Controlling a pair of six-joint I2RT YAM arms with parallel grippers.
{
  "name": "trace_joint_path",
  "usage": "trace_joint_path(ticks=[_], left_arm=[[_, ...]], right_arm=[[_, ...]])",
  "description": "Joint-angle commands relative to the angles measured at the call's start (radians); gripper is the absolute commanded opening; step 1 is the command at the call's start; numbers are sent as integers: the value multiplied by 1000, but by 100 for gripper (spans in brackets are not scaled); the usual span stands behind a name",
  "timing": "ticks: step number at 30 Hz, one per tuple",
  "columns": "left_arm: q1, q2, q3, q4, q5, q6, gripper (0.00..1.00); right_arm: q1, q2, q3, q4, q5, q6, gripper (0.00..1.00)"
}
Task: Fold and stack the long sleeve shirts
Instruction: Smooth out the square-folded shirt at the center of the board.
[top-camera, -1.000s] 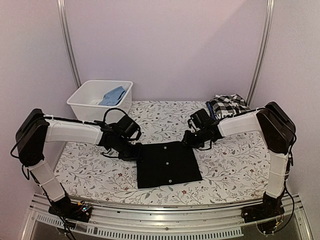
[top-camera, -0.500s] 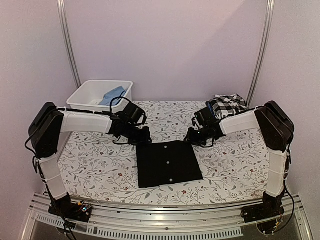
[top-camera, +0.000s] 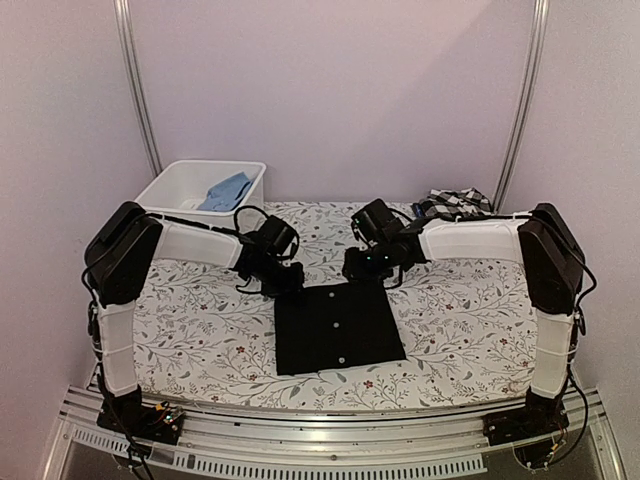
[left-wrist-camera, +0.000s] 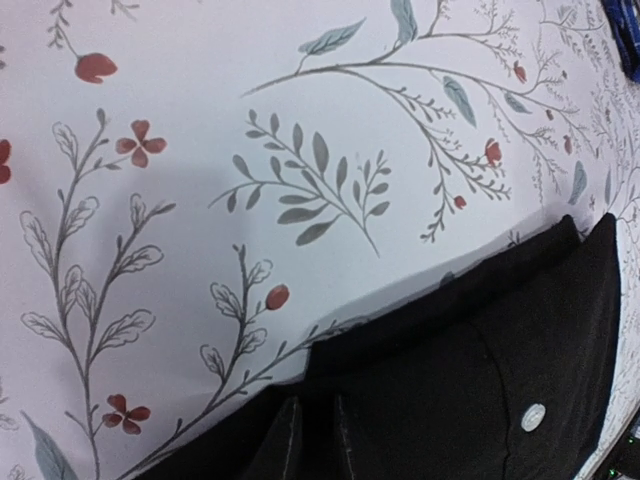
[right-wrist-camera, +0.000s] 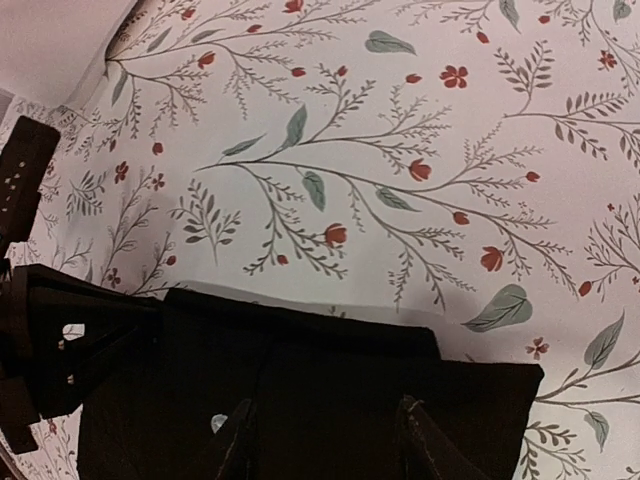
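Left gripper (top-camera: 283, 282) and right gripper (top-camera: 362, 268) stand closer together than before.
The left sits at the far-left corner of the folded black collared shirt (top-camera: 338, 328), mid table (top-camera: 460, 330); its grip cannot be told. Right fingers (right-wrist-camera: 243, 440) are apart above the far edge.

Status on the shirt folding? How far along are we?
Not finished: the black shirt lies folded square on the table. In hand: both arms work at its far edge, the right pincer open and the left pincer nearly closed. Whether it grips is unclear. Done: the checked shirt lies folded at the back right, stacked on a blue garment.
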Motion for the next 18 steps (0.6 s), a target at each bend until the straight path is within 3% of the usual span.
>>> trace_joint_path(ticks=[1,11,18], left_arm=[[13,23,37,-36,-20,19,12],[15,4,55,-53,-6,30,12],[15,-193,-34,-83,-36,26,15]], right_arm=[[55,59,95,-109,95,-34,45],[55,209,149,-127,79,-2,46],[20,261,166,-165,79,4,50]])
